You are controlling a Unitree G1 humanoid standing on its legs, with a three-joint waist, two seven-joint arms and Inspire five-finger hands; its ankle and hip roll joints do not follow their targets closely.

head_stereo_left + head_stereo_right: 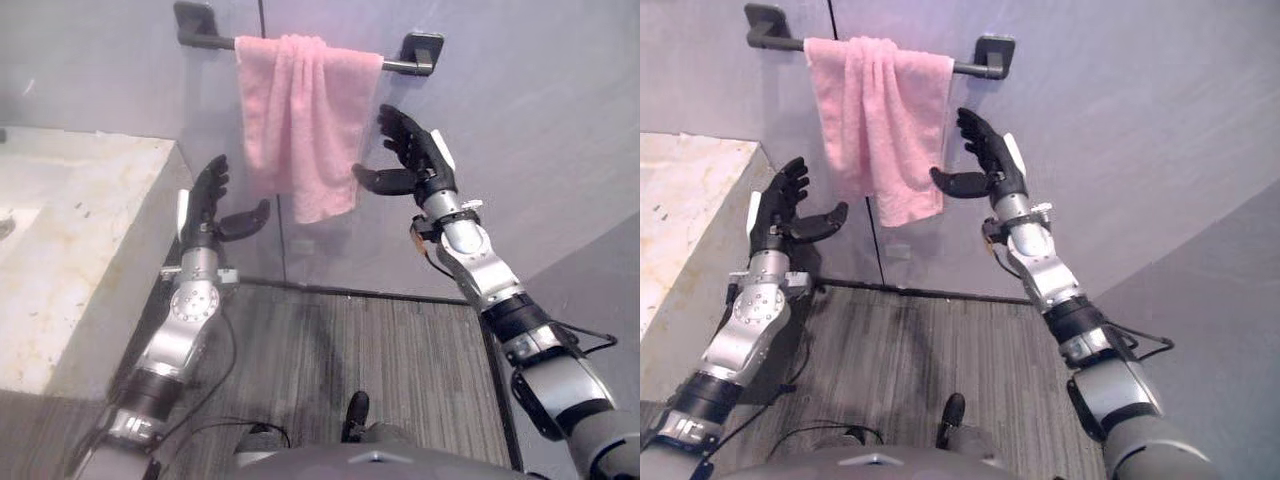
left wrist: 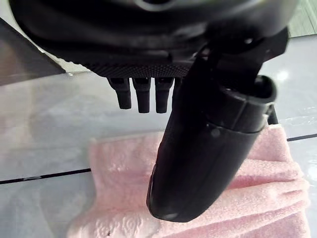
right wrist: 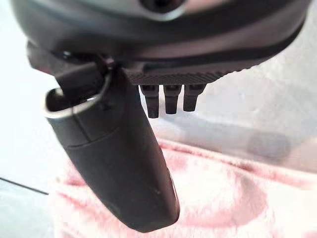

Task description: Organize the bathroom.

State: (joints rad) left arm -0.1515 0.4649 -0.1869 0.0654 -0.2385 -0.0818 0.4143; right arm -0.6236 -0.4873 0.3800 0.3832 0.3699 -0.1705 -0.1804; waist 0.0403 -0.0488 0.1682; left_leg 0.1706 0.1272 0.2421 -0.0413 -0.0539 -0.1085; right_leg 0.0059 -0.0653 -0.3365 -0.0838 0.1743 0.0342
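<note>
A pink towel (image 1: 298, 120) hangs bunched over a dark wall bar (image 1: 400, 65), draped unevenly with its lower edge slanting. My right hand (image 1: 415, 150) is raised just right of the towel, open, thumb pointing toward the cloth without holding it. My left hand (image 1: 208, 205) is lower, left of the towel's lower edge, open with thumb stretched toward the cloth, apart from it. The towel (image 2: 257, 193) lies past the left thumb (image 2: 208, 144) in the left wrist view, and the towel (image 3: 228, 193) shows beyond the right thumb (image 3: 119, 163) in the right wrist view.
A pale stone counter (image 1: 70, 240) stands at the left, its corner close to my left arm. The grey tiled wall (image 1: 540, 130) carries the bar. Striped dark flooring (image 1: 380, 360) lies below between both arms.
</note>
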